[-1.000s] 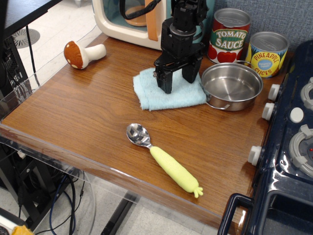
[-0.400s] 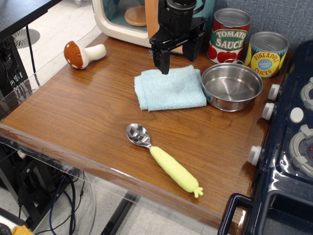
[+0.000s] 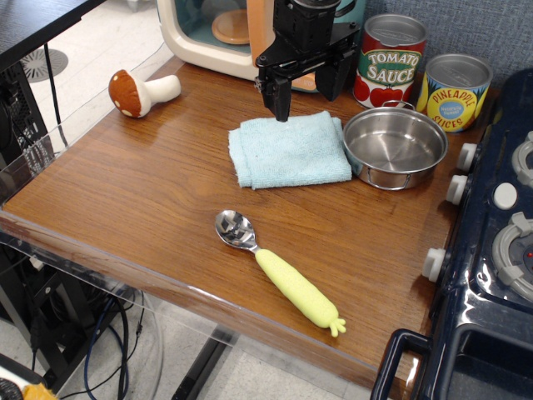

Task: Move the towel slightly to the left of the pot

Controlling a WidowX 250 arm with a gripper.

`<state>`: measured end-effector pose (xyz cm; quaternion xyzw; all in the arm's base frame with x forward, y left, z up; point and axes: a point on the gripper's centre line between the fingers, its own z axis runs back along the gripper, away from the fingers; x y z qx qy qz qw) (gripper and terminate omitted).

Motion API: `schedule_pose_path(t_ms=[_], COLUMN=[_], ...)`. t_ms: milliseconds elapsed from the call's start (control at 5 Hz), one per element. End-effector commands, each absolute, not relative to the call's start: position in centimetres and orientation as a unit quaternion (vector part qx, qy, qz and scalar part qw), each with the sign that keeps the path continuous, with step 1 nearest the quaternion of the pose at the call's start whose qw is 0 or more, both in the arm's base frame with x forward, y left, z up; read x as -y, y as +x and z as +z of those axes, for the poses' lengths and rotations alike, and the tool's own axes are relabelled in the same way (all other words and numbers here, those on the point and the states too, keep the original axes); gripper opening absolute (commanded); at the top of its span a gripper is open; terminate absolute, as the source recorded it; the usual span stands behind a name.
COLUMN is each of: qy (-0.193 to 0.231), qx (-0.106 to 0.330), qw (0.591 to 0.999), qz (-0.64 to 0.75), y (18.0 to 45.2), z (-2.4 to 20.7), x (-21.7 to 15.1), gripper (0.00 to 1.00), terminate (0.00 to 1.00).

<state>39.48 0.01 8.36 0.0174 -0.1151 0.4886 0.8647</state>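
Blue towel (image 3: 288,151) touches the pot (image 3: 396,147); my tool (image 3: 302,92) hovers released, and I risk snagging cloth.

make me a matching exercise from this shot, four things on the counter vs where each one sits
Things:
1. towel
2. pot
3. spoon
4. toy mushroom

Places:
A. far left, near the back edge
B. front of the counter, nearest the camera
C. directly left of the pot, under the open gripper
D. in front of the two tin cans

Pairs: 1-C, 2-D, 3-B, 4-A
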Motion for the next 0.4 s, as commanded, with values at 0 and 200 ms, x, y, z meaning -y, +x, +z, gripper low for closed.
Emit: schedule_pose_path(t_ms=[0,200], qy=[0.000,0.000], qx=[0.144,0.144], qw=[0.861,0.861], qz=[0.488,0.488], y=[38.32,38.32], z=[11.22,11.22], x=[0.07,0.07], gripper=[1.00,1.00], terminate=[0.00,1.00])
